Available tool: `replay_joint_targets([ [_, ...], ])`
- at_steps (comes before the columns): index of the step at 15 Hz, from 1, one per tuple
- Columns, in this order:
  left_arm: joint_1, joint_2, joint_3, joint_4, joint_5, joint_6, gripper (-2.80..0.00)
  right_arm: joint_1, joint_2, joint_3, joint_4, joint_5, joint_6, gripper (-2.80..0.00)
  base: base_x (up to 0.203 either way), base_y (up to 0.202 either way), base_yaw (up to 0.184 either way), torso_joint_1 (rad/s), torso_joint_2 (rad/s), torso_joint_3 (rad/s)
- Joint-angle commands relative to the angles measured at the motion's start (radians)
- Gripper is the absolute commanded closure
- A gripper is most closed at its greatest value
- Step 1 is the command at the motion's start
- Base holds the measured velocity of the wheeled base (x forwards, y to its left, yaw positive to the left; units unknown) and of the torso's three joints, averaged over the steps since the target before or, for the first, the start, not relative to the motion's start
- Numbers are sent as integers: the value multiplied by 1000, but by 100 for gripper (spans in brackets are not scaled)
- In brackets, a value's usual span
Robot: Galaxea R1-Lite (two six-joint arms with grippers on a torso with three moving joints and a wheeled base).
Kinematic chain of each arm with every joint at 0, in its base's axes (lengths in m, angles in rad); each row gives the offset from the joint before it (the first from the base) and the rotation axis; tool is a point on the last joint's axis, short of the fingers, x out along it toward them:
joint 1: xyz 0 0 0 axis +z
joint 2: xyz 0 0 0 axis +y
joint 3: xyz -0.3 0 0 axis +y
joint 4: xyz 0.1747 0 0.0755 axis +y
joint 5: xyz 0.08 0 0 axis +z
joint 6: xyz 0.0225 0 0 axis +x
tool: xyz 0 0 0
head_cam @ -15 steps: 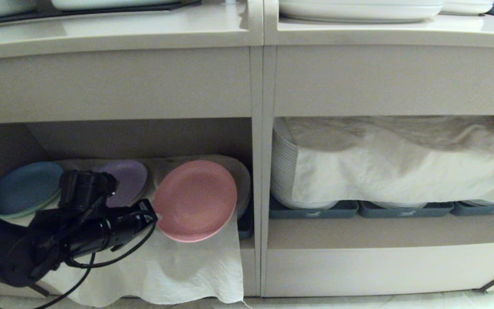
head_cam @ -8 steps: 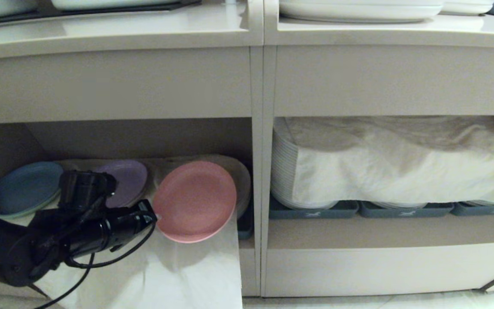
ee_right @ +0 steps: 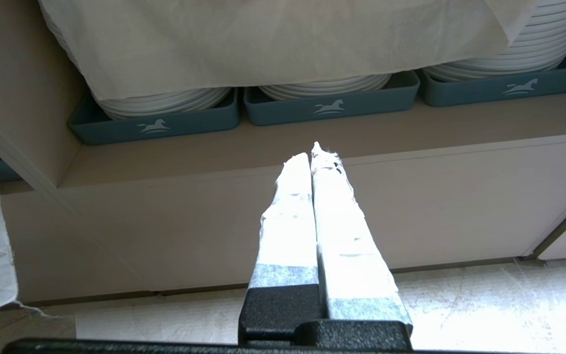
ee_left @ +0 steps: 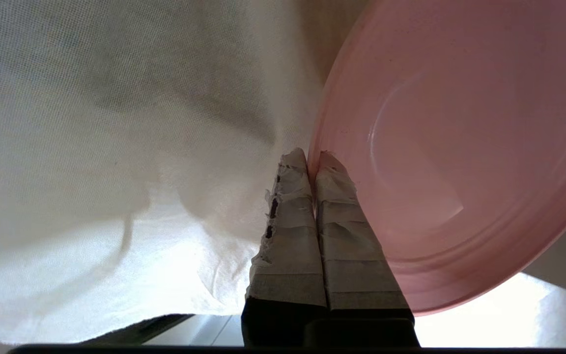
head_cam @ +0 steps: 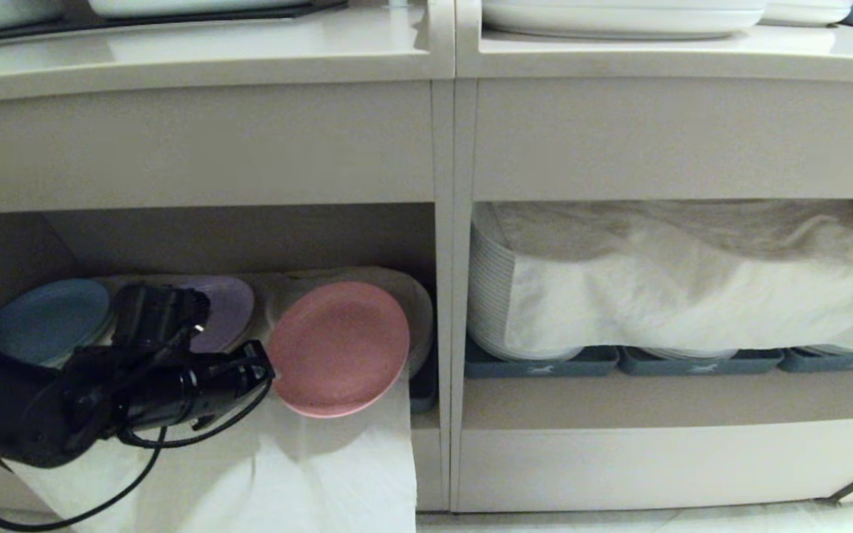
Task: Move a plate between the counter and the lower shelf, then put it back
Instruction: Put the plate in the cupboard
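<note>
The pink plate (head_cam: 338, 348) hangs tilted at the mouth of the lower shelf (head_cam: 249, 237), its face turned outward. My left gripper (head_cam: 267, 368) reaches in from the left and is shut on the plate's left rim. In the left wrist view the two taped fingertips (ee_left: 329, 169) pinch the edge of the pink plate (ee_left: 460, 147). Above runs the beige counter (head_cam: 197, 52). My right gripper (ee_right: 312, 152) is shut and holds nothing, parked low in front of the right cubby; the head view does not show it.
A white cloth (head_cam: 286, 466) drapes out of the lower shelf under the plate. A blue plate (head_cam: 45, 318) and a purple plate (head_cam: 230, 311) lie further in. Right of the upright divider (head_cam: 445, 296), white plate stacks (head_cam: 489, 296) sit in grey-blue trays (ee_right: 329, 105) under another cloth (head_cam: 693, 289).
My left arm has shifted slightly right and up with the plate still pinched; the plate has barely moved. The hanging cloth now drapes lower, past the picture's bottom edge.
</note>
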Motion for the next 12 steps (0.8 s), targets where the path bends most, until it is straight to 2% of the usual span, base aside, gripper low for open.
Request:
replay_joint_targets([
  [1, 0, 17, -44, 15, -2, -5, 0, 0, 0, 0, 0, -1, 0, 0, 0, 0, 0, 0, 0, 0],
  [9, 0, 45, -61, 19, -8, -8, 0, 0, 0, 0, 0, -1, 0, 0, 0, 0, 0, 0, 0, 0],
  [12, 0, 51, -94, 69, -9, -6, 0, 0, 0, 0, 0, -1, 0, 0, 0, 0, 0, 0, 0, 0],
])
